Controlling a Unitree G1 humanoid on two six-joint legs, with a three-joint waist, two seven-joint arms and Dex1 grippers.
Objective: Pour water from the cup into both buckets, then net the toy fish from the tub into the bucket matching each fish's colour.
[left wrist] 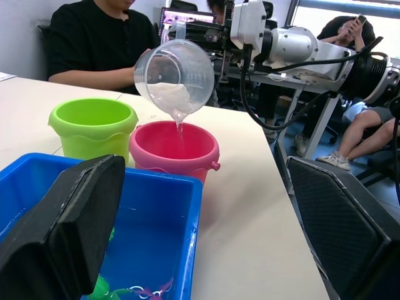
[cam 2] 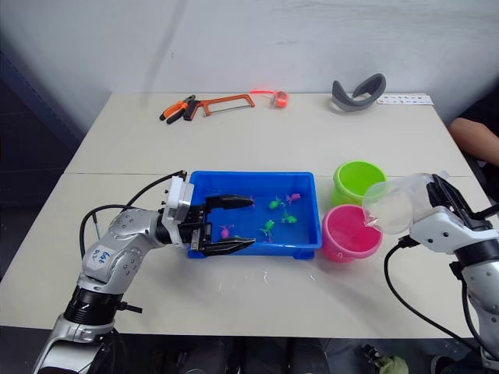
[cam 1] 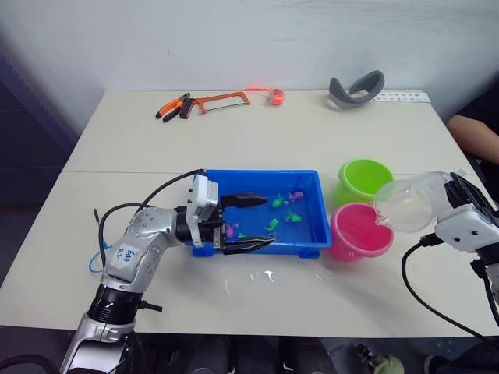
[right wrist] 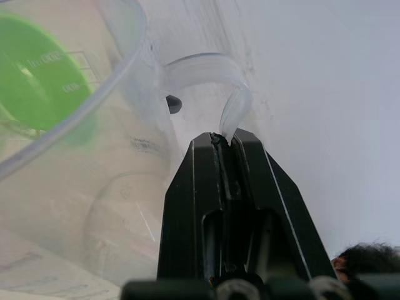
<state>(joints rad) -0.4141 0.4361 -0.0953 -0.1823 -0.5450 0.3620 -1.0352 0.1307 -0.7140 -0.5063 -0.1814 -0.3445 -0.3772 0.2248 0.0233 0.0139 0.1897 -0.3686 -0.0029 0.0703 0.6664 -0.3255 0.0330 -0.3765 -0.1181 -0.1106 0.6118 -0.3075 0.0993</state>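
My right gripper is clamped on the thin handle of the cup, fingers pressed together with the handle pinched between them. The cup is tipped well over at the right of the head view, its lip above the pink bucket, and the left wrist view shows a thin stream of water falling from the lip into that bucket. I judge the pouring step to be in hand, pink bucket being served. The green bucket stands just behind the pink one, the two touching or nearly so; I cannot tell whether it holds water. My left gripper hangs spread wide and empty over the left end of the tub, near lower centre of frame. The toy fish, pink and green, lie in the tub's water. The next move, in my judgement, calls for levelling the cup, carrying it over the green bucket and tipping again, keeping the stream inside the rim.
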